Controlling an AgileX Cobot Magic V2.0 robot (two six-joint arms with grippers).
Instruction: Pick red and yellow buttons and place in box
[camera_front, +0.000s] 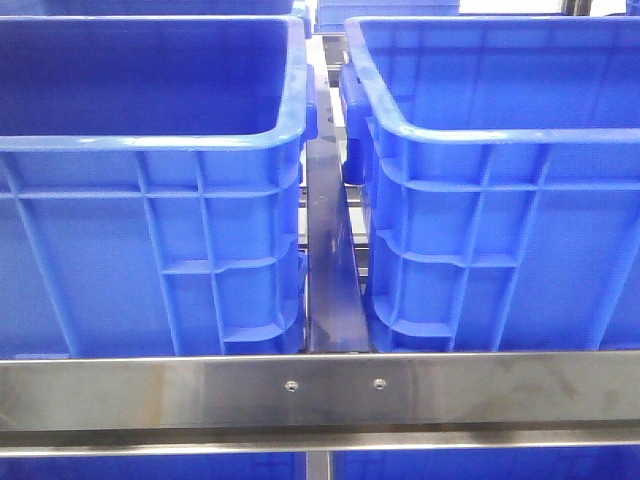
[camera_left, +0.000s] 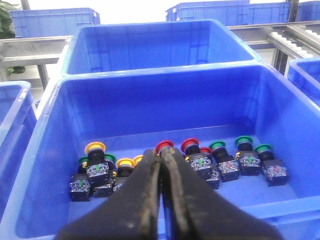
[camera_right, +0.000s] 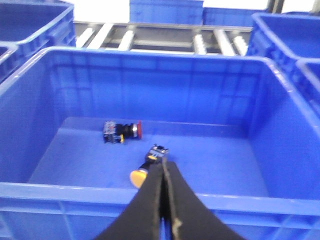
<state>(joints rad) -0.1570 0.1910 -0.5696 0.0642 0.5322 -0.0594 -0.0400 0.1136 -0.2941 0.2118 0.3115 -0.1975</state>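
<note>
In the left wrist view a blue crate (camera_left: 150, 105) holds several push buttons with black bodies in a row on its floor: red caps (camera_left: 190, 145), yellow caps (camera_left: 95, 147) and green caps (camera_left: 243, 141). My left gripper (camera_left: 162, 156) is shut and empty, over the crate's near side, its tips in front of a red-capped button (camera_left: 164, 146). In the right wrist view another blue crate (camera_right: 160, 90) holds one red button (camera_right: 122, 131) and one yellow button (camera_right: 142, 172) lying on its floor. My right gripper (camera_right: 163, 166) is shut, above the near rim, partly hiding the yellow button.
The front view shows two tall blue crates, left (camera_front: 150, 140) and right (camera_front: 480, 130), with a dark steel divider (camera_front: 330, 260) between them and a steel rail (camera_front: 320, 390) across the front; no gripper shows there. More blue crates (camera_left: 160, 47) and conveyor rollers (camera_right: 150, 37) stand behind.
</note>
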